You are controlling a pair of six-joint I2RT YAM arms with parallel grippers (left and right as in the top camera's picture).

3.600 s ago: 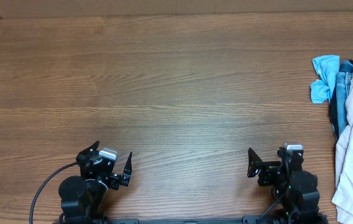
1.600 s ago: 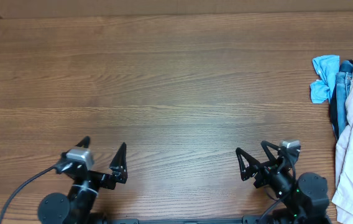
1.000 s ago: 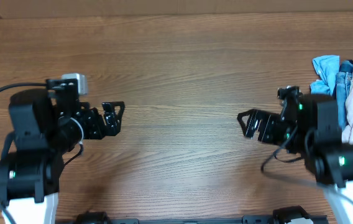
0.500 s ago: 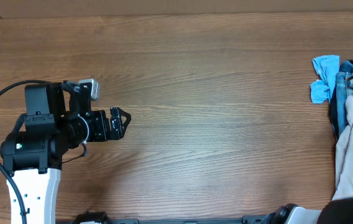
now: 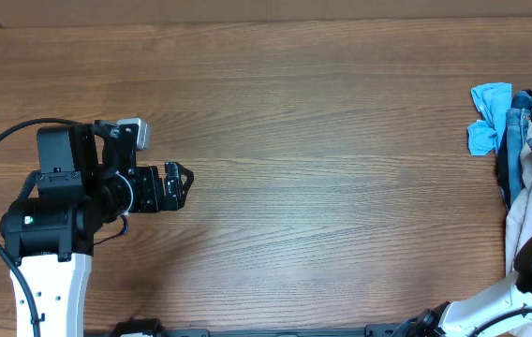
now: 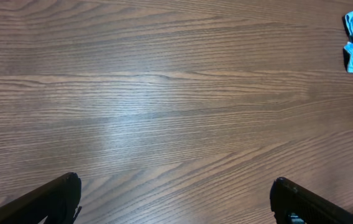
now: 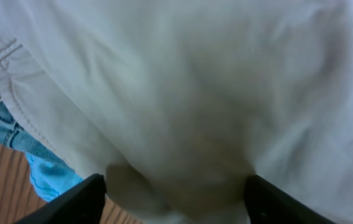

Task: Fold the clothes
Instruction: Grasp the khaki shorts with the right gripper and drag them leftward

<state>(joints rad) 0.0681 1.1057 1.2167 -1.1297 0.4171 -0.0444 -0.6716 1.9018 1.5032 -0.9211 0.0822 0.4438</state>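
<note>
Beige shorts [image 7: 183, 81] bunch between the right gripper's [image 7: 174, 183] fingers [image 7: 83, 196], pinch unclear; the left gripper [image 6: 175, 183] hangs spread above the table [image 6: 164, 81].

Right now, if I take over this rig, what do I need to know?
Left gripper: open, empty, over the bare table at its left.
Right gripper: fingers straddle a bunch of the beige shorts; grip not confirmed.
Shorts: heaped at the table's right edge, beside jeans and a blue cloth.
Done: nothing folded.
Left to do: pull the shorts to centre, spread, fold.
</note>
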